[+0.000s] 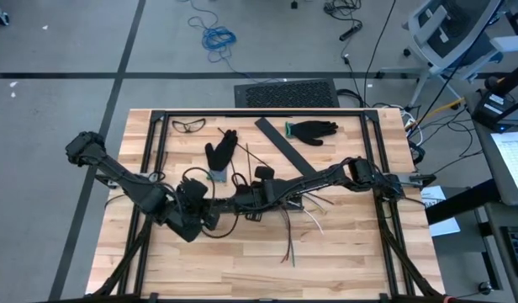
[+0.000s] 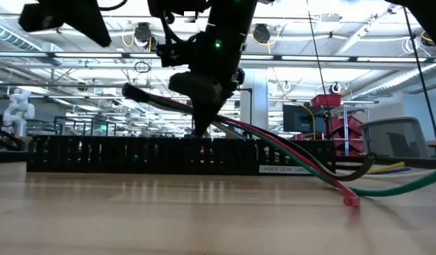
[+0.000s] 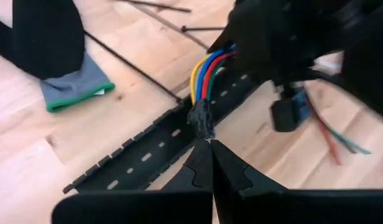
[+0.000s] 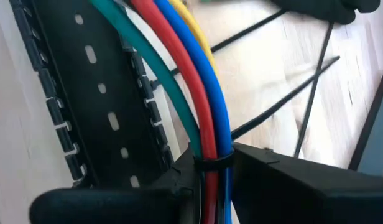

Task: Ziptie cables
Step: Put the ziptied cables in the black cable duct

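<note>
- Left gripper: its 2 fingers are clenched together, tips well clear of the black tie on the cables.
- Right gripper: cables pass between its fingers; grip unclear.
- Judgement: 1 tie is cinched; trimming and further ties remain over the slotted strip.

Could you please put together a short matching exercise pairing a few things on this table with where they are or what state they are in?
Things:
1. cables
2. left end effector
3. safety glasses
4. black slotted strip

States or places:
A. shut
B. near the far edge of the table
C. bound by a thin black tie
D. lying flat under the cables

Pairs: 1-C, 2-A, 3-B, 4-D
</note>
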Tool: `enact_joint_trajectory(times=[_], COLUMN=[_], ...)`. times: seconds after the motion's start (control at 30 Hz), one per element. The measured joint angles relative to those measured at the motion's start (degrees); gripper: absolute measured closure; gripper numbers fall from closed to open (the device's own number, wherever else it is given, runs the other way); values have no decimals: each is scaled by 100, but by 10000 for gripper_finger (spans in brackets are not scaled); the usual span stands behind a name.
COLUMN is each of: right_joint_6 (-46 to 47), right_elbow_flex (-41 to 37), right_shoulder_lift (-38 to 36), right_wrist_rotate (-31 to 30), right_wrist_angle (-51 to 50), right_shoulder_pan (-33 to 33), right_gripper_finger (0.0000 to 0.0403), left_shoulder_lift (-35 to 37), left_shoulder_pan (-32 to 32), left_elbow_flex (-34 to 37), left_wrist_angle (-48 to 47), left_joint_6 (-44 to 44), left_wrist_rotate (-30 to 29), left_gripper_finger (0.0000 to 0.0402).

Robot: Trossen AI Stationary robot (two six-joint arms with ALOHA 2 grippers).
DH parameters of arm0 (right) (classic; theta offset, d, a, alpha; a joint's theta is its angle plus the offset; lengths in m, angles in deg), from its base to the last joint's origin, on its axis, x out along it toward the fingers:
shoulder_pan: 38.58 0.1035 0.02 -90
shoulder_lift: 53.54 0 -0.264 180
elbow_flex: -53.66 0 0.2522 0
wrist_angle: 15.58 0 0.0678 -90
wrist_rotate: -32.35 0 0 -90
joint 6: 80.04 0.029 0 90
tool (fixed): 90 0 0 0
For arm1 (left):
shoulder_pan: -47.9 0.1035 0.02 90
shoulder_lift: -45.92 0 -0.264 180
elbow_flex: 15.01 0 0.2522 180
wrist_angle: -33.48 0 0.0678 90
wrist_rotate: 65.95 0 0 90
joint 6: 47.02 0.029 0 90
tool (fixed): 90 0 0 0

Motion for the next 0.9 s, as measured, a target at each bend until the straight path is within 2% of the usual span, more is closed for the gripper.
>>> enact_joint_trajectory(times=[0.1,0.27,0.43,0.57,0.73,0.83,0.9], right_joint_6=[-10,8,-15,-104,-191,-260,-336], right_elbow_flex=[0,2,11,13,13,17,20], right_shoulder_lift=[-2,-2,-4,-13,-15,-19,-22], right_wrist_rotate=[6,161,367,442,457,463,522], right_wrist_angle=[28,256,604,715,824,1007,1137], right_shoulder_pan=[0,-9,-26,-71,-203,-282,-320], right_gripper_finger=[349,348,348,348,348,348,348], left_shoulder_lift=[-256,-668,-685,-353,367,858,1140], left_shoulder_pan=[-12,-23,49,-91,-602,-871,-1010], left_elbow_flex=[0,52,175,175,189,379,618], left_wrist_angle=[-14,-94,-230,-814,-1676,-1243,-502], left_joint_6=[62,143,-543,-1005,-2208,-2838,-2803], left_wrist_rotate=[-9,31,-75,-125,-159,-503,-612], left_gripper_finger=[397,358,308,270,239,236,235])
